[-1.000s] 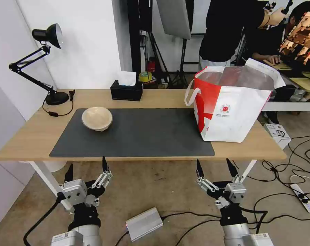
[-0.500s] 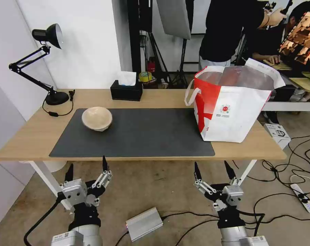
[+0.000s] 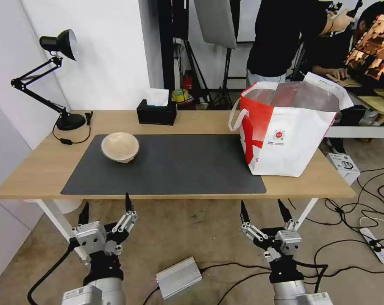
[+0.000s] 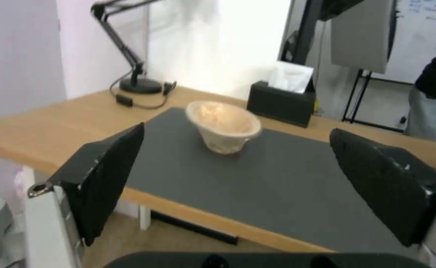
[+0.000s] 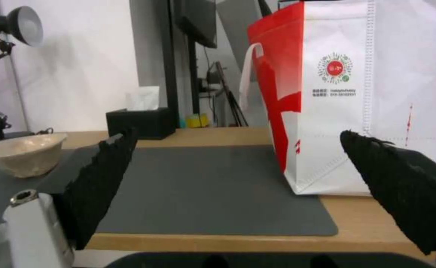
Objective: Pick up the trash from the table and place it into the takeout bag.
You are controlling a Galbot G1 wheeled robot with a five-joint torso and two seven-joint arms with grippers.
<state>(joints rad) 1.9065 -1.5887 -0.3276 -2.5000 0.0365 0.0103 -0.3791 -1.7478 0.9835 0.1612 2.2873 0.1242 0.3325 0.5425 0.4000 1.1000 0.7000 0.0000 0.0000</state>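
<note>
Both end effectors have shifted only slightly since a second ago: the right end effector (image 3: 263, 211) has sunk a little and drawn toward the middle, the left end effector (image 3: 105, 208) has edged a touch to the left, while the bowl and bag stay where they were. Each hangs higher than the near edge of the table (image 3: 39, 169), in front of it, with fingers spread wide and nothing between them; the left wrist view looks past its dark fingers (image 4: 106, 171) at the paper bowl (image 4: 223, 124), and the right wrist view looks between its fingers (image 5: 99, 175) at the takeout bag (image 5: 377, 104). On the table, the beige paper bowl (image 3: 120, 147) sits upright on the left part of the dark grey mat (image 3: 179, 169), well apart from the bag. The takeout bag (image 3: 285, 144) stands upright at the right end, partly on the mat's corner, its mouth open and its silvery lining showing; what lies inside cannot be made out. A black tissue box (image 3: 157, 112) and a desk lamp (image 3: 52, 80) stand along the far edge. Judging from this, the paper bowl is the one piece of trash left out on the table, so the task looks mostly done with one pick and drop remaining.
</note>
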